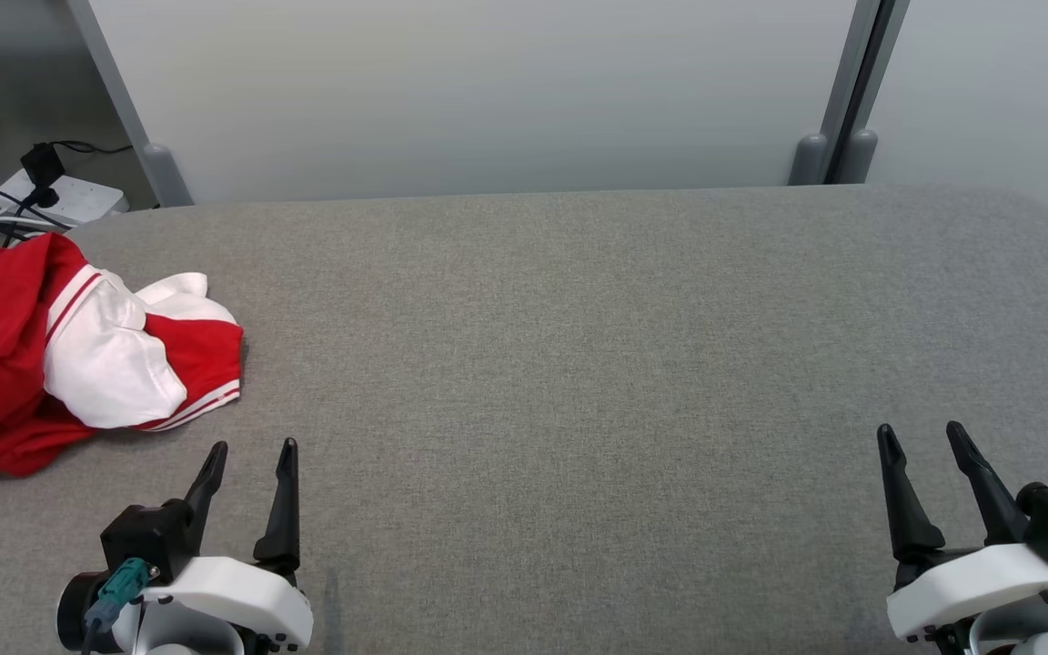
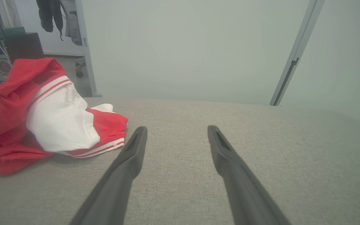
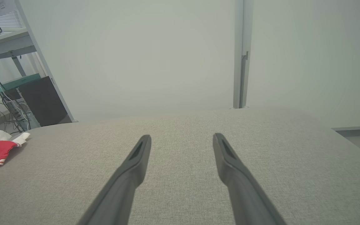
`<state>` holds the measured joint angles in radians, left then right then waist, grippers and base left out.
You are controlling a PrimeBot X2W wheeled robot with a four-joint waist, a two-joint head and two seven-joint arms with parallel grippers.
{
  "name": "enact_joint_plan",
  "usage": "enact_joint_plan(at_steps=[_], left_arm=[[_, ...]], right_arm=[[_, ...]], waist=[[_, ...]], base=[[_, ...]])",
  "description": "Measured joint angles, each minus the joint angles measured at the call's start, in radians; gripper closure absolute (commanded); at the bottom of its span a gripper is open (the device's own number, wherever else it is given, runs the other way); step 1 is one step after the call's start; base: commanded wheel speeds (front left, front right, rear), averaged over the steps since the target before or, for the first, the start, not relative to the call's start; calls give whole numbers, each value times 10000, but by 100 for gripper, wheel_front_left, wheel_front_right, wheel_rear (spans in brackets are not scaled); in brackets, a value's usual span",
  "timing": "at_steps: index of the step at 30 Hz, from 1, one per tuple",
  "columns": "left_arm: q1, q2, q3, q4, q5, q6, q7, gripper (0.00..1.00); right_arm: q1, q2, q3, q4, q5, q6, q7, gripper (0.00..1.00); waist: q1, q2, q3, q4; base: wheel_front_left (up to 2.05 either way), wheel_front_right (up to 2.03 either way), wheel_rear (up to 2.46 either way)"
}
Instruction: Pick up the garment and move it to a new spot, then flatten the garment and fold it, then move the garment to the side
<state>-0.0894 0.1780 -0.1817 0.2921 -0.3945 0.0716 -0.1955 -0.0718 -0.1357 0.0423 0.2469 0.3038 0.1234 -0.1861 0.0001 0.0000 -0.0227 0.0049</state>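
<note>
Hanging over the near side of the grey bench (image 1: 579, 346), the left end effector (image 1: 254, 445) and right end effector (image 1: 920, 428) both stand wide open, holding and touching nothing, both pointing away across the cloth top. The red-and-white garment (image 1: 96, 364) lies crumpled at the bench's left end, just beyond the left fingers (image 1: 284, 509), clear of them.
</note>
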Motion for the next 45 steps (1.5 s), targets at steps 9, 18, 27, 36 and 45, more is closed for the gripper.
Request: enact_joint_plan(at_steps=[9,18,27,36,45], left_arm=[[-27,102,98,38,366,71,-119,0],[-82,301,134,113,775,190,-265,0],[-82,270,173,117,675,280,-251,0],[-163,219,244,171,403,353,-249,0],[-188,255,341,167,253,368,-251,0]], right_arm=[[4,-35,36,35,-568,0,-146,0],[9,-54,-15,173,-1154,2,-301,0],[9,-54,-48,209,-1152,2,-301,0],[96,-56,-42,198,-1097,2,-299,0],[160,4,102,215,-961,2,-286,0]], waist=[[-1,0,-33,13],[0,0,-49,21],[0,0,-29,52],[0,0,-27,671],[0,0,-69,2007]], base=[[0,0,0],[0,0,0],[0,0,0],[0,0,0],[0,0,0]])
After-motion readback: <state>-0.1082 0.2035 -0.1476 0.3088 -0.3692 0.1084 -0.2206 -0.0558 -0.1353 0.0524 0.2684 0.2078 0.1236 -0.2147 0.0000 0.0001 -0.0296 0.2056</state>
